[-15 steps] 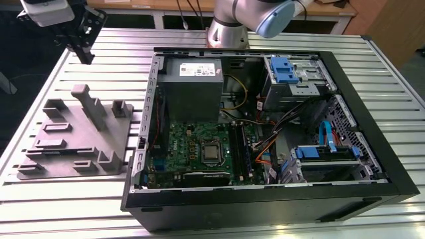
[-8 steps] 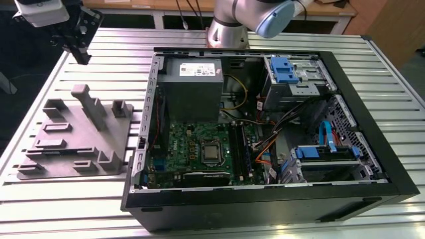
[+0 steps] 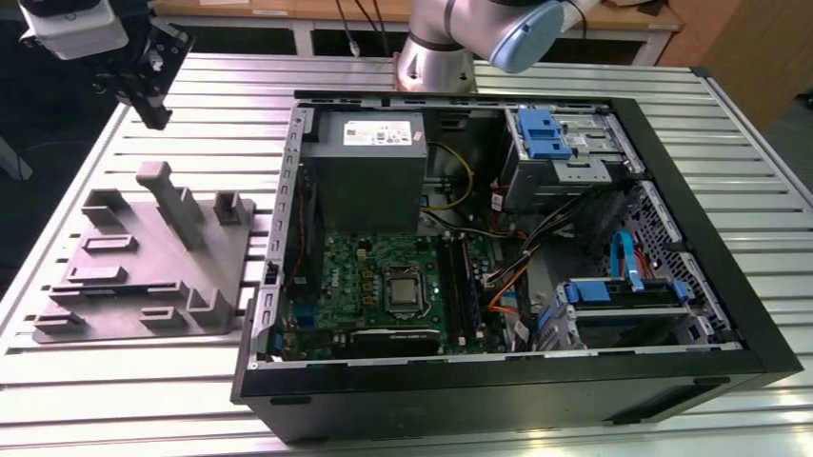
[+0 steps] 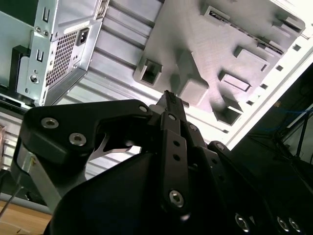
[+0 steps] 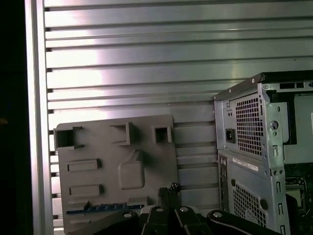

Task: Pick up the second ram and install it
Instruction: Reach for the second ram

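Observation:
The second ram (image 5: 105, 208) is a thin dark blue stick lying in a slot along the near edge of the grey holder tray (image 5: 146, 127). In the exterior view my gripper (image 3: 155, 118) hangs above the table beyond the far end of that tray (image 3: 216, 257), well clear of it. Its black fingers come together to a narrow tip, shut with nothing between them, in both wrist views (image 4: 169, 96) (image 5: 168, 189). The long black memory slots (image 3: 460, 276) lie on the green motherboard (image 3: 362, 276) inside the open computer case (image 3: 711, 286).
The case fills the middle and the exterior view's right of the slatted aluminium table (image 3: 228, 86). A grey power-supply box (image 3: 366, 162) sits at its far end, with drive cages with blue latches (image 3: 549, 133) and cables beside it. Upright posts (image 3: 166, 200) rise from the tray.

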`<state>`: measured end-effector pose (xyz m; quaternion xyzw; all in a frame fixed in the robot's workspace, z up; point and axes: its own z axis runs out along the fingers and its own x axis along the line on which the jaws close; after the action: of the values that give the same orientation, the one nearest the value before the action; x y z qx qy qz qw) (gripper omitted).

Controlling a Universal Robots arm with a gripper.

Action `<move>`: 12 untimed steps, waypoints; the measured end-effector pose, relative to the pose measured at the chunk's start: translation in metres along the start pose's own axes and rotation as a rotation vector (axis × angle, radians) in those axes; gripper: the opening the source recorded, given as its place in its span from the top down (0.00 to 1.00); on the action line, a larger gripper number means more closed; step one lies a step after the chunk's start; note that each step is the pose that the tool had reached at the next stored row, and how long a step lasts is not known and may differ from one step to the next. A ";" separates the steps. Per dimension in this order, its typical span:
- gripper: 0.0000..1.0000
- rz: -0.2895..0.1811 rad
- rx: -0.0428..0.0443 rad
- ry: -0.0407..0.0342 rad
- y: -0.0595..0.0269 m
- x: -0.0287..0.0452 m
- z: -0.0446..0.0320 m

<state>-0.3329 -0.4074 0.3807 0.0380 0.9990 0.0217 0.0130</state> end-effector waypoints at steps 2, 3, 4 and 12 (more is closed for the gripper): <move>0.90 0.000 -0.0001 -0.0002 -0.0013 0.0006 0.0011; 0.90 0.000 -0.0001 -0.0002 -0.0018 0.0010 0.0017; 0.90 0.000 -0.0001 -0.0002 -0.0023 0.0015 0.0023; 0.90 0.000 0.0000 0.0000 -0.0052 0.0112 0.0090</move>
<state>-0.3442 -0.4113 0.3712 0.0380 0.9990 0.0217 0.0131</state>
